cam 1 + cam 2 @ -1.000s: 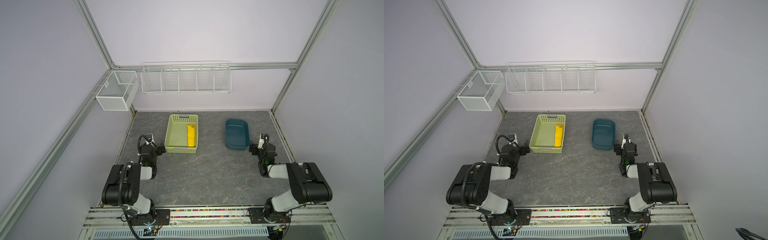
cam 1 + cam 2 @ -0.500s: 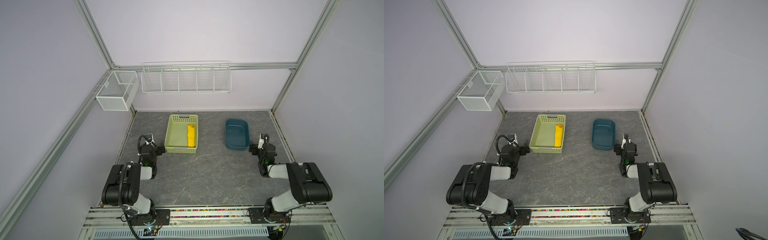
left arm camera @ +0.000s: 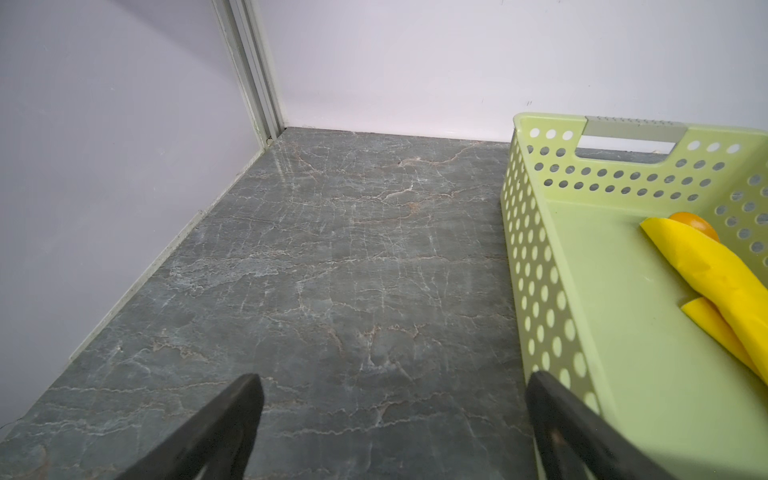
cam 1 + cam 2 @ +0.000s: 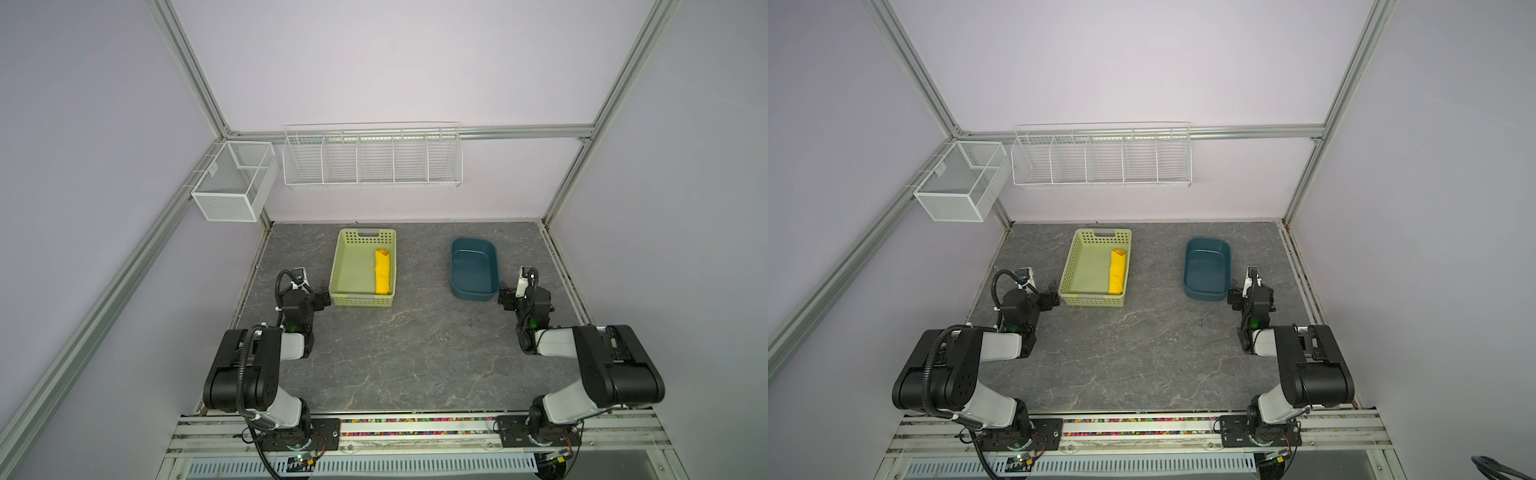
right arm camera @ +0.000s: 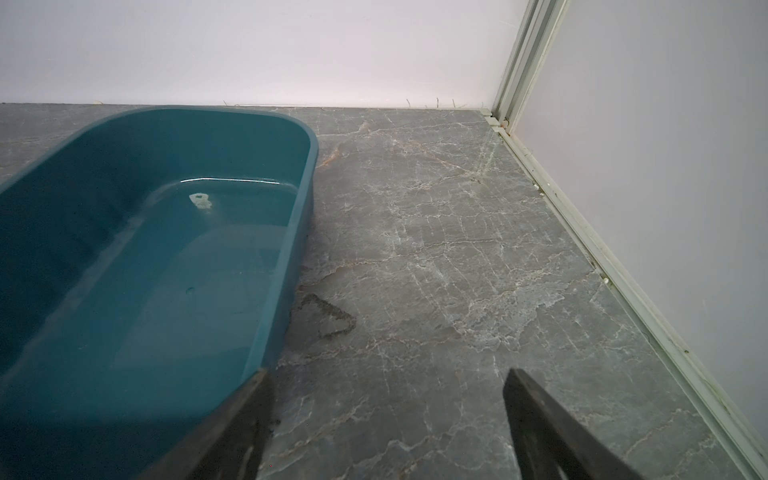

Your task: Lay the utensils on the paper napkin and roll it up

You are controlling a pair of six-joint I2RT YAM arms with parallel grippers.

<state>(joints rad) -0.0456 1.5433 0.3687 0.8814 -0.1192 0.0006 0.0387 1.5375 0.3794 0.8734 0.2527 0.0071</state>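
Nothing has shifted in the past second: the rolled paper napkin (image 4: 383,277) lies against the right wall of the green basket (image 4: 337,266), an orange utensil tip (image 3: 693,221) poking out. The left gripper (image 3: 392,419) and right gripper (image 5: 386,415) hang empty, jaws apart.

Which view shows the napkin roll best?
Left wrist: the napkin is close up, rolled, with an orange tip poking out one end, lying in the basket. In both top views the napkin is whole but small. Right wrist shows the tub, no napkin.
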